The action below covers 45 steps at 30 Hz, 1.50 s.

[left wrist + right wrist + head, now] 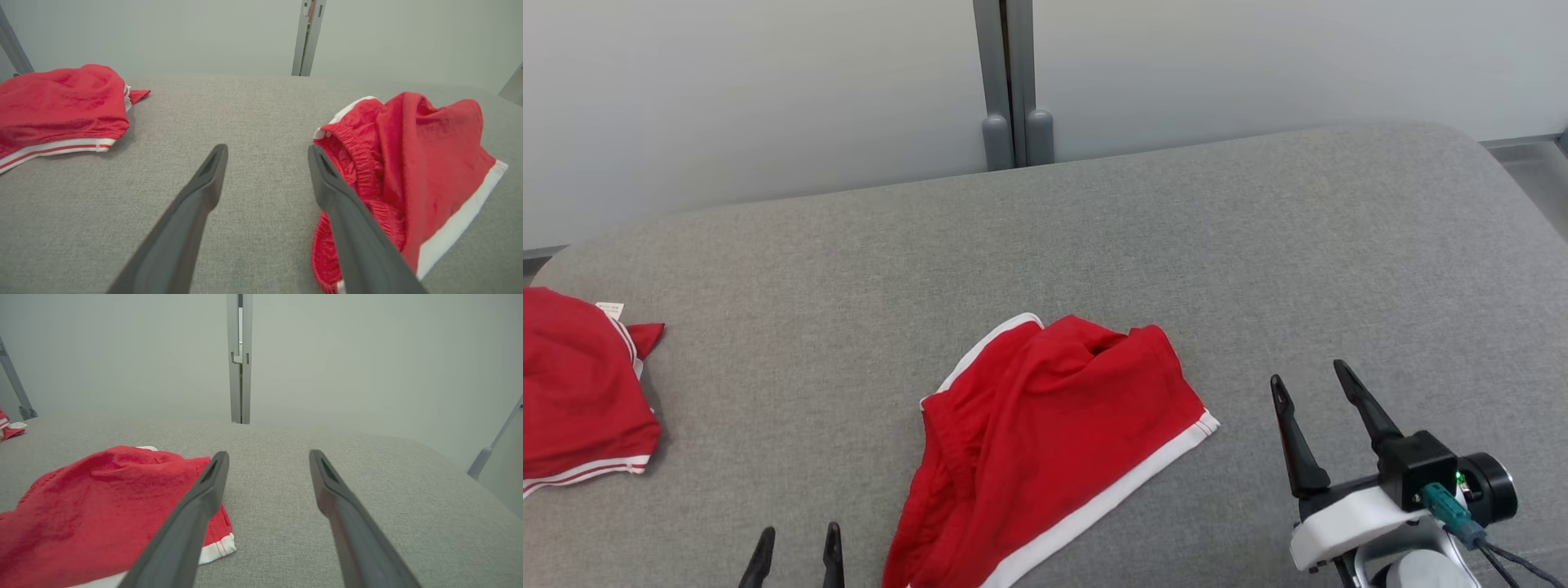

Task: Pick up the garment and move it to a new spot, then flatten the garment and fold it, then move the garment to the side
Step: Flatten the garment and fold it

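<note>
- A grey fabric-covered tabletop [1176, 245] is lying under everything, with a pale wall [768, 98] and a grey post [1013, 82] standing behind the garment.
- The garment [1054, 433], red shorts with white trim, is lying rumpled on the tabletop.
- A second red garment [580, 392] is lying well to the garment's left.
- The left hand [799, 535] is hovering just left of the garment, fingers spread, grasping nothing.
- The right hand [1307, 374] is waiting near the garment's right, released and empty, fingers pointing toward the wall.

Lab booth: pale panels [727, 98], padded bench [1094, 245]
</note>
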Available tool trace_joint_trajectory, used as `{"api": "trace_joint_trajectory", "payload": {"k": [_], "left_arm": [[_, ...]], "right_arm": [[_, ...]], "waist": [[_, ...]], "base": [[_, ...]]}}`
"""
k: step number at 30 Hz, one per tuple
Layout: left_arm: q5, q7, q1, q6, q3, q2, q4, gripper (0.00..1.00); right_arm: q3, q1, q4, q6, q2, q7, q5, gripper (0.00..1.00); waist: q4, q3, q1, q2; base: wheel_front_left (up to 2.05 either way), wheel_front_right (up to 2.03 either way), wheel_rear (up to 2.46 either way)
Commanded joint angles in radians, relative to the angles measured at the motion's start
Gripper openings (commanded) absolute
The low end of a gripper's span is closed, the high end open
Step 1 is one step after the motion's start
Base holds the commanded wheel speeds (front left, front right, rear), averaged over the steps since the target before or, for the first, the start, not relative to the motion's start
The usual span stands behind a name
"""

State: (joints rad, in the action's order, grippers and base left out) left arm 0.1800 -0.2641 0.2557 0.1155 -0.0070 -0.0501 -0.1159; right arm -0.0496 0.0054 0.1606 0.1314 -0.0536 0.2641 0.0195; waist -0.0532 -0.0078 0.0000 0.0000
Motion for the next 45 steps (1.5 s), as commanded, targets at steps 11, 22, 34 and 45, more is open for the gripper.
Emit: {"api": "trace_joint_trajectory", "payload": {"k": [11,22,34,45], "left_arm": [[0.003,0.471,0.042,0.003,-0.120,-0.045,0.163,1.00],[0.036,0.655,0.012,0.010,-0.216,-0.078,0.268,1.00],[0.049,0.659,-0.019,0.008,-0.246,-0.084,0.221,1.00],[0.106,0.656,-0.038,0.009,-0.252,-0.082,0.131,0.00]], "right_arm": [[-0.137,-0.216,0.266,-0.002,-0.130,-0.243,-0.050,1.00],[-0.368,-0.386,0.470,-0.001,-0.156,-0.344,-0.189,1.00],[-0.474,-0.453,0.567,-0.001,-0.168,-0.320,-0.289,1.00],[-0.551,-0.450,0.600,-0.001,-0.169,-0.338,-0.393,0.00]], "waist": [[0.009,0.038,0.0000,0.0000],[0.036,0.131,0.0000,0.0000],[0.030,0.155,0.0000,0.0000],[0.025,0.161,0.0000,0.0000]], "base": [[0.00,0.00,0.00],[0.00,0.00,0.00],[0.00,0.00,0.00],[0.00,0.00,0.00]]}}
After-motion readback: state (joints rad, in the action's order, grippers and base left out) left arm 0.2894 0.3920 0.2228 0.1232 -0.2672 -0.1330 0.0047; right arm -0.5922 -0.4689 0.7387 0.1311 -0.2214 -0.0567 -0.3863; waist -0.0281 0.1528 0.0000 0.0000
